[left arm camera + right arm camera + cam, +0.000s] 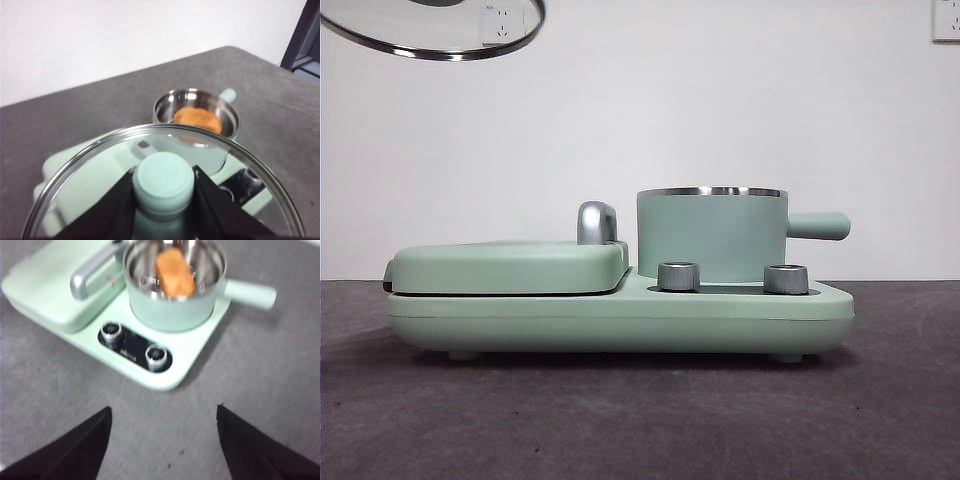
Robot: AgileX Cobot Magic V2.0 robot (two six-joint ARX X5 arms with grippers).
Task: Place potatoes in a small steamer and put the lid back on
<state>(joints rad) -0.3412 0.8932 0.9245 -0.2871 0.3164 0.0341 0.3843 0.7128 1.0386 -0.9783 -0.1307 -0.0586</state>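
Observation:
The mint-green small steamer (712,235) stands on the right of the cooker base, its stubby handle pointing right. The orange-brown potato (174,272) lies inside it; it also shows in the left wrist view (198,119). My left gripper (163,182) is shut on the mint-green knob of the glass lid (95,185) and holds it high, up and to the left of the steamer; the lid's rim (440,50) shows at the front view's top left. My right gripper (162,440) is open and empty, above the table in front of the cooker.
The mint-green cooker base (620,315) carries a flat griddle cover (510,265) with a chrome handle (597,222) on its left and two steel dials (679,276) in front. Dark grey table (620,420) lies all around it.

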